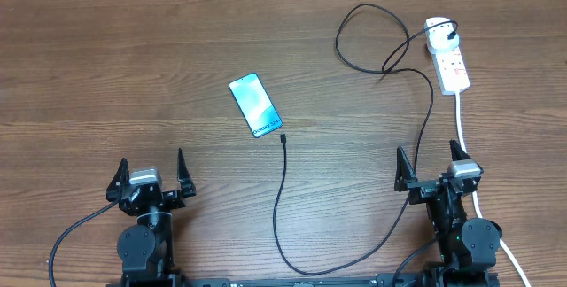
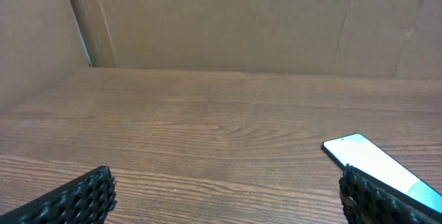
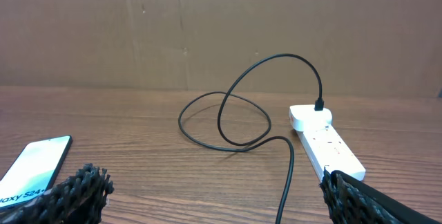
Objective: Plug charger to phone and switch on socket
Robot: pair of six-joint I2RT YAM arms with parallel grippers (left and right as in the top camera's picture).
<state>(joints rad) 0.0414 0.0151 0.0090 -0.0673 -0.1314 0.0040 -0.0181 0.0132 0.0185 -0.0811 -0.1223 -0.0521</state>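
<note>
Lying beyond left claw (image 1: 151,163): phone (image 1: 256,104)

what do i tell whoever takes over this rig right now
Fingers: left gripper open and empty; right gripper open and empty; both on the near side, touching nothing.
Things: phone lies flat, screen up, mid-scene. The charger runs loose, its plug tip just short of the phone's near end and not inserted; its other end is at the far end of the socket, far right.
Done: nothing yet.
Left: plug tip into phone, switch socket on. Switch state unreadable.
</note>
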